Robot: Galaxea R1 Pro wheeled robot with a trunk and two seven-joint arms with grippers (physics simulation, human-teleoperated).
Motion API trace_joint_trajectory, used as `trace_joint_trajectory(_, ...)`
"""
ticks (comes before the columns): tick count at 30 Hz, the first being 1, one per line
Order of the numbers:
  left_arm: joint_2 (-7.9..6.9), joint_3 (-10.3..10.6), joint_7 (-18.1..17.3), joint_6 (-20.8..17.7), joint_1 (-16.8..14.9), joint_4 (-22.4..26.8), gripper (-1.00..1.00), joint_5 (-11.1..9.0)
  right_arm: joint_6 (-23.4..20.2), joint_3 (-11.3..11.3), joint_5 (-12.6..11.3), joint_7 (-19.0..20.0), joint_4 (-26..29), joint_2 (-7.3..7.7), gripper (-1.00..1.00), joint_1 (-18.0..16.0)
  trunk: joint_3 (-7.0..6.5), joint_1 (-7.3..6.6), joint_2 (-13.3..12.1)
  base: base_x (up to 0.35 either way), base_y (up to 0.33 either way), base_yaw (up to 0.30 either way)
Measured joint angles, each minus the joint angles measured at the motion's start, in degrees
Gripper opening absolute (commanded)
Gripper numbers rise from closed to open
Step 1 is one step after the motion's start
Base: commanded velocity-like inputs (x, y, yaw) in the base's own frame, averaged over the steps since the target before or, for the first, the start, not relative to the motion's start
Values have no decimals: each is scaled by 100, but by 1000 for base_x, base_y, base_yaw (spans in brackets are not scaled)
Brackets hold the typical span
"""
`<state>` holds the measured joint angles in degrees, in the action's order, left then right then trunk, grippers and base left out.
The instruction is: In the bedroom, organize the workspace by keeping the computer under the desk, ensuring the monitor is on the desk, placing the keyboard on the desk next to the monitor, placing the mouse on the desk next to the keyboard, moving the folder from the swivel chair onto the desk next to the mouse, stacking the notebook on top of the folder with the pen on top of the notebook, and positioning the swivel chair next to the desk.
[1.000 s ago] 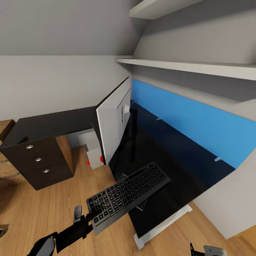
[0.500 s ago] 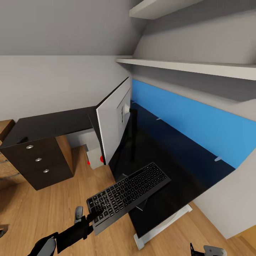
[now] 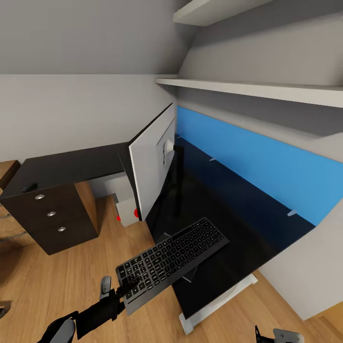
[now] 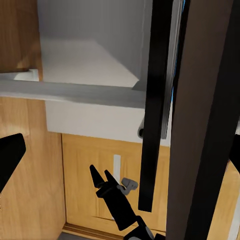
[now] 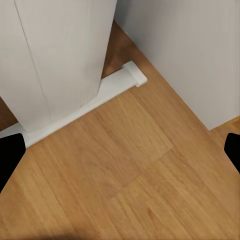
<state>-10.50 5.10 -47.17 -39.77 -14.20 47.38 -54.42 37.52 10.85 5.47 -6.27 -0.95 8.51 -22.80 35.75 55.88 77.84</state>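
Your left claw (image 3: 125, 287) is open around the near corner of the keyboard (image 3: 172, 257), which is partly out past the desk's edge; the far end looks to be over the desktop, but you cannot tell whether it touches. The claw at that corner, I judge, is there so you can slide the board inward toward the monitor (image 3: 153, 159). The monitor stands on the desk (image 3: 228, 209) with its pale back to you, turned nearly edge-on. Under the desk, the computer (image 3: 127, 212) shows just a pale corner with red dots. On the side wing above the drawers lies a small dark thing, likely the mouse (image 3: 29, 187), too small to be sure.

Your right claw (image 3: 259, 333) barely peeks in at the head view's lower edge; in its wrist view the fingertips (image 5: 9, 157) stand wide apart over bare floor (image 5: 135, 185), holding nothing.
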Motion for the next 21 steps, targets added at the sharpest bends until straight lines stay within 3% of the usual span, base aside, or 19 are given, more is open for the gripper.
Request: trace_joint_trajectory(21,0,11,-16,146,0,22,100,0,0,0,0,0,0,1,100,0,0,0,0,0,0,0)
